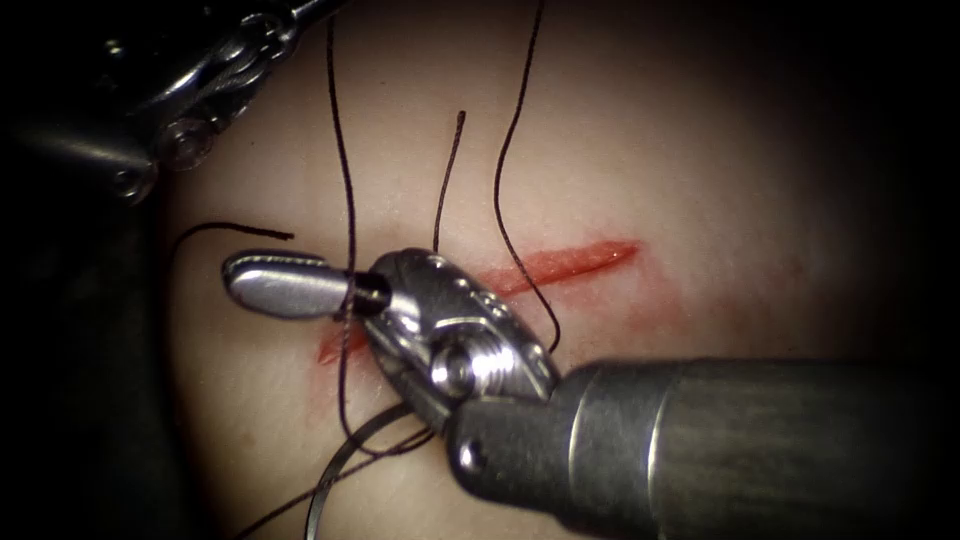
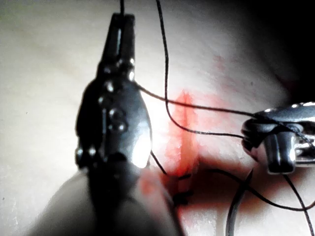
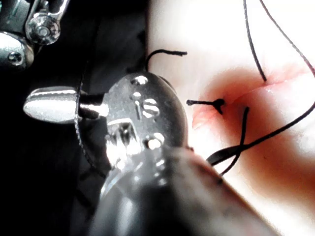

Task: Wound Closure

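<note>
The tissue (image 1: 700,180) bears a slanting red cut (image 1: 570,262). My right tool (image 1: 255,283) reaches over the cut's left end with its jaws shut and pointing left. Dark thread (image 1: 349,215) is looped round those jaws near their base, and nothing is held between them. My left tool (image 2: 120,22) is at the upper left of the endoscope view, shut on the thread at its tip. The curved needle (image 1: 335,470) lies free on the tissue below the right tool, held by neither tool and not in the tissue. A knot (image 3: 219,103) sits on the cut.
A short cut end of thread (image 1: 448,175) stands up from the cut. Another loose end (image 1: 250,231) lies left of the right tool. Further strands (image 1: 510,150) run up over the tissue. Red fluid stains the cut's edges.
</note>
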Robot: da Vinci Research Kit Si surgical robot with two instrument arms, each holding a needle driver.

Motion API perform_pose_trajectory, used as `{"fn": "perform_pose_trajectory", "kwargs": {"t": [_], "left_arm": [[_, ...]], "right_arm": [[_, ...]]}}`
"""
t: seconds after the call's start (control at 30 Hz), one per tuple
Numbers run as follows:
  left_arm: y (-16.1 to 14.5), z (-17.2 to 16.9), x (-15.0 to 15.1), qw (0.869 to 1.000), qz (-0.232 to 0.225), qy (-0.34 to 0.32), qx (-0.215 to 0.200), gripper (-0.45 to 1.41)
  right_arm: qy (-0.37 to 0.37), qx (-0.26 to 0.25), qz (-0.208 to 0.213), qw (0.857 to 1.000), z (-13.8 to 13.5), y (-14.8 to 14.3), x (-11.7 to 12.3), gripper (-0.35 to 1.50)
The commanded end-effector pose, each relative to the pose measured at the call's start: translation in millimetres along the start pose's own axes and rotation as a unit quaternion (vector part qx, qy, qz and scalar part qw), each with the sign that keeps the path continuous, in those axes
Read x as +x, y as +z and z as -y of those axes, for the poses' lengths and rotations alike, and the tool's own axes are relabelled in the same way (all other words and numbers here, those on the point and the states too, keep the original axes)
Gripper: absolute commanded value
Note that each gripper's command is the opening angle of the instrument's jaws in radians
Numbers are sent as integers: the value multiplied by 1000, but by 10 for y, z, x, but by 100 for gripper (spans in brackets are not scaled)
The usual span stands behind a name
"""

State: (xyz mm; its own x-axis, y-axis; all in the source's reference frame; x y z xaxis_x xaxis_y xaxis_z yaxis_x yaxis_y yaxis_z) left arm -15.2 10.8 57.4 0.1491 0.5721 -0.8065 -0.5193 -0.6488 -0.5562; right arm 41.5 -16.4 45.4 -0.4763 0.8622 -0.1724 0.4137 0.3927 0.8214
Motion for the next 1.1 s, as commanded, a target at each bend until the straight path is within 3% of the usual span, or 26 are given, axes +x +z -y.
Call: {"fn": "perform_pose_trajectory", "kwargs": {"t": [0.03,0.17,0.27,0.4,0.5,0.63,0.83,0.93,1.1], "left_arm": [[2,-1,-12,1000,19,4,9,-45],[-12,-6,-41,995,95,18,26,-45],[-28,-15,-51,991,130,13,12,-45],[-32,-33,-38,983,182,-17,28,-45],[-23,-47,-22,982,186,-30,16,-45],[-19,-64,-10,982,185,-39,19,-45],[-31,-78,-6,982,185,-42,11,-45],[-47,-83,-4,982,183,-39,20,-45],[-54,-81,4,982,180,-39,35,-45]], "right_arm": [[7,-13,-20,1000,-5,13,10,-35],[12,-35,-54,998,-5,19,37,-35],[-79,-39,-67,994,-9,21,61,-35],[-172,-142,-55,973,-16,20,85,-35],[-206,-205,-24,957,-25,15,96,-35],[-249,-232,39,940,-39,2,97,-35],[-279,-273,90,916,-59,-21,88,-35],[-282,-293,106,907,-64,-29,90,-35],[-291,-316,97,898,-68,-34,96,-35]]}}
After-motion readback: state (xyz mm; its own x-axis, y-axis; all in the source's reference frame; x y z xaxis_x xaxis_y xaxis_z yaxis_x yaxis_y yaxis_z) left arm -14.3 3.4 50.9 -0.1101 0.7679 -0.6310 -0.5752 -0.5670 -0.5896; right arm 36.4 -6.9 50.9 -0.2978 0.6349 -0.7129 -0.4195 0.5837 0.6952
